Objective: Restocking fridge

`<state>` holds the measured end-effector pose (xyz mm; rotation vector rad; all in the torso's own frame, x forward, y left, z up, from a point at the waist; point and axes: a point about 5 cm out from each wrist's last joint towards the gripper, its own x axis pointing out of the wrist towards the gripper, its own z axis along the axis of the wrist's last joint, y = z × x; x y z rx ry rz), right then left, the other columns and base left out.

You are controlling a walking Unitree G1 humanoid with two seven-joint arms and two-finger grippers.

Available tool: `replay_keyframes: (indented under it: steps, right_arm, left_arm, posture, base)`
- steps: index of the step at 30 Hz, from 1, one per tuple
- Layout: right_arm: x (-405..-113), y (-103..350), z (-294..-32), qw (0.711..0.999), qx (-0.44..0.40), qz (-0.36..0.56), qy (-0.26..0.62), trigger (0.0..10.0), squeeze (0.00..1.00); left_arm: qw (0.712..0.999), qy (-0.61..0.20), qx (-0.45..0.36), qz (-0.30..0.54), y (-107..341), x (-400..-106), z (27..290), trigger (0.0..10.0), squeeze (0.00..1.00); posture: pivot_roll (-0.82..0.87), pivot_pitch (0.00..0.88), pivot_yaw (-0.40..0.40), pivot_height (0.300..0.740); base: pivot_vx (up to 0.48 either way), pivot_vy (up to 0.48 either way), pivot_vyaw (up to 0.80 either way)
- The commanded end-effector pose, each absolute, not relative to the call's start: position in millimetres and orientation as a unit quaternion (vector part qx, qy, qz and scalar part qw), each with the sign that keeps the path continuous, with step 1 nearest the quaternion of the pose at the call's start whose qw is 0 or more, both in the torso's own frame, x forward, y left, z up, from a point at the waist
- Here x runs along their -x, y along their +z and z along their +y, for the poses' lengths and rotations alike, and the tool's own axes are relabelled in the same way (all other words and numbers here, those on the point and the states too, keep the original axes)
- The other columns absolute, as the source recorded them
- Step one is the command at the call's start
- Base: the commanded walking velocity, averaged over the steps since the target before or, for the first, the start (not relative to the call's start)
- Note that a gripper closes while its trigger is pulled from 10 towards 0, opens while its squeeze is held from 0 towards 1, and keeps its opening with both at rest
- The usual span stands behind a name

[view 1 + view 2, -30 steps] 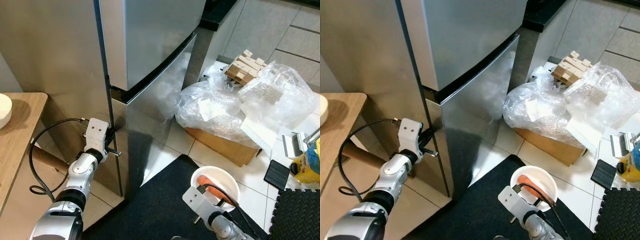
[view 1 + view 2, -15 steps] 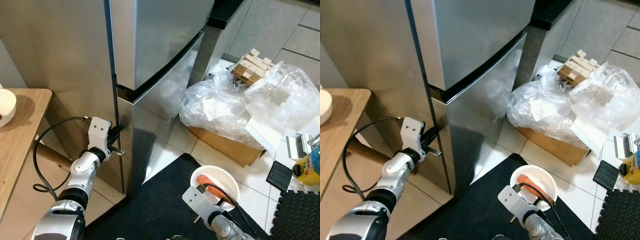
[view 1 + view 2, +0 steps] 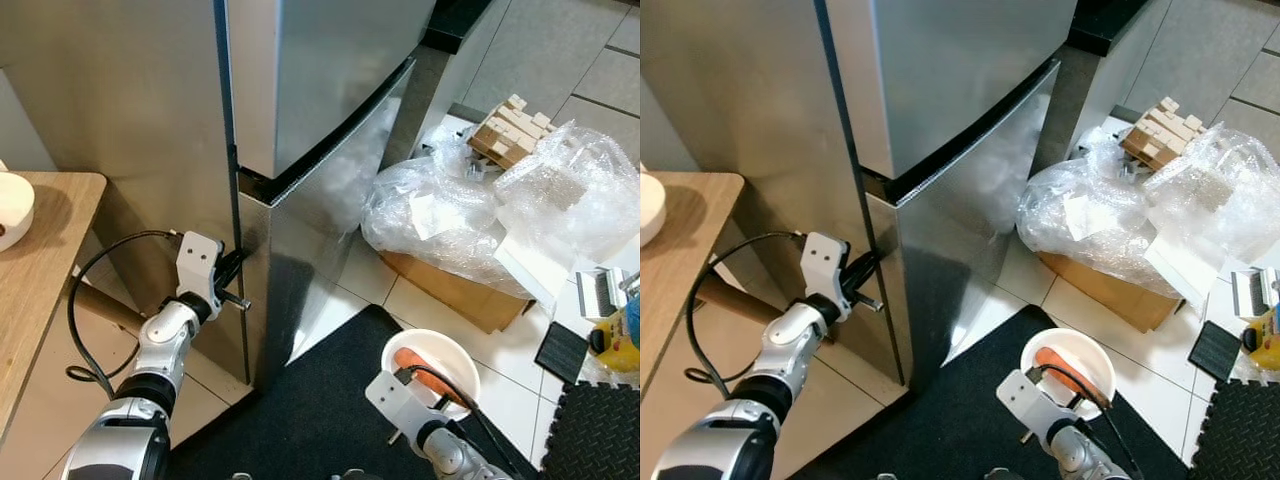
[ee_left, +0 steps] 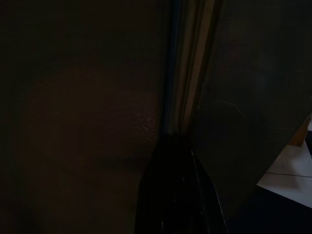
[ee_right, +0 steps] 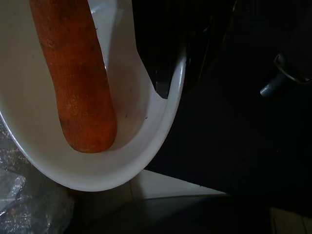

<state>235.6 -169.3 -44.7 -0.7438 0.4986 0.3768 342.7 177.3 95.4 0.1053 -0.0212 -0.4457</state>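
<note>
The steel fridge has its upper door point(image 3: 320, 70) and its lower door point(image 3: 310, 230) both closed. My left gripper point(image 3: 236, 276) is at the left edge of the lower door. Its black fingers point(image 4: 178, 195) are pressed together into the seam between the door and the fridge's side wall. Low at the front, my right gripper point(image 3: 425, 388) is shut on the rim of a white bowl point(image 3: 445, 345). An orange carrot point(image 5: 78, 83) lies in that bowl, which hangs over the black mat.
A wooden table point(image 3: 40, 270) with a white bowl point(image 3: 12, 205) stands at the left. Plastic bags point(image 3: 470, 215) cover a cardboard box point(image 3: 455, 290) right of the fridge, with wooden blocks point(image 3: 510, 125) behind. The floor holds a black mat point(image 3: 310, 410), a foam tile point(image 3: 600, 430) and yellow clutter point(image 3: 615, 340).
The camera has shifted a little, so the whole scene has drifted. Both grippers keep their places: the left at the door seam, the right on the bowl.
</note>
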Motion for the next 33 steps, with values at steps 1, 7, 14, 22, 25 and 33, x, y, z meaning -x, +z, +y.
replay_keyframes:
  steps: [1, 7, 14, 22, 25, 33]
  right_arm:
    - [-234, -44, -173, 0.883, 0.362, 0.236, 0.183, 10.0, 0.0]
    - [-234, -44, -173, 0.885, 0.359, 0.235, 0.182, 10.0, 0.0]
    - [-234, -44, -174, 0.886, 0.358, 0.232, 0.181, 10.0, 0.0]
    - [-235, -42, -175, 0.888, 0.357, 0.23, 0.178, 10.0, 0.0]
    - [-235, -42, -175, 0.888, 0.357, 0.229, 0.179, 10.0, 0.0]
    - [-235, -42, -174, 0.888, 0.356, 0.229, 0.18, 10.0, 0.0]
  left_arm:
    - [0.965, -0.254, -0.061, -0.015, 100, -345, 167, 10.0, 0.0]
    - [0.961, -0.27, -0.059, -0.017, 104, -349, 160, 10.0, 0.0]
    - [0.952, -0.3, -0.05, -0.02, 107, -351, 149, 10.0, 0.0]
    - [0.938, -0.347, -0.013, -0.019, 110, -351, 142, 10.0, 0.0]
    - [0.929, -0.369, -0.011, -0.017, 111, -350, 139, 10.0, 0.0]
    - [0.923, -0.385, -0.012, -0.015, 112, -351, 137, 10.0, 0.0]
  posture:
    - [-0.08, 0.162, -0.097, 0.74]
    - [-0.08, 0.16, -0.095, 0.74]
    - [-0.09, 0.15, -0.092, 0.74]
    - [-0.09, 0.151, -0.091, 0.74]
    - [-0.09, 0.152, -0.091, 0.74]
    - [-0.09, 0.153, -0.088, 0.74]
  base:
    - [0.0, 0.0, 0.0]
    - [0.0, 0.0, 0.0]
    - [0.0, 0.0, 0.0]
    - [0.0, 0.0, 0.0]
    - [0.0, 0.0, 0.0]
    - [0.0, 0.0, 0.0]
